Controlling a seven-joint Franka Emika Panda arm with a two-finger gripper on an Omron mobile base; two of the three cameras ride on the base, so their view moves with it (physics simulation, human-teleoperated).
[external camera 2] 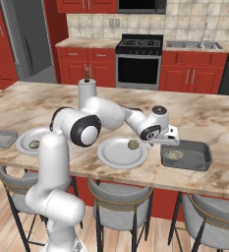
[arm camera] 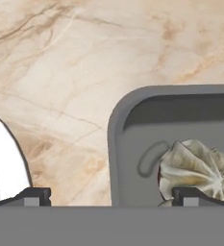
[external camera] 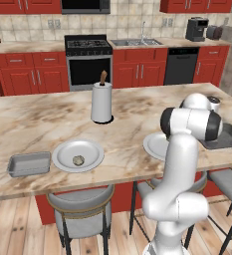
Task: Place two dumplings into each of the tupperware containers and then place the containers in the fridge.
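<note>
Dumpling (arm camera: 197, 166) pleated, pale beige, lying in grey rounded-corner tupperware container (arm camera: 132, 144), gripper (arm camera: 113, 197) spread wide above

A long marble-patterned island counter (external camera 2: 209, 118) carries the scene, its beige top veined with brown. At its left end lies a shallow grey tupperware container (external camera: 29, 164), and just beside it a round white plate (external camera: 78, 155) bearing a single dumpling (external camera: 78, 160). A white paper towel roll (external camera: 101, 102) stands upright on a dark base farther back, near the counter's middle. To the right lies a second white plate (external camera 2: 122, 152), also with one dumpling (external camera 2: 133, 144) near its rim. Just beside that plate rests the other grey container (external camera 2: 186, 155), a pleated dumpling (arm camera: 195, 168) lying inside it near one rounded corner.
</note>
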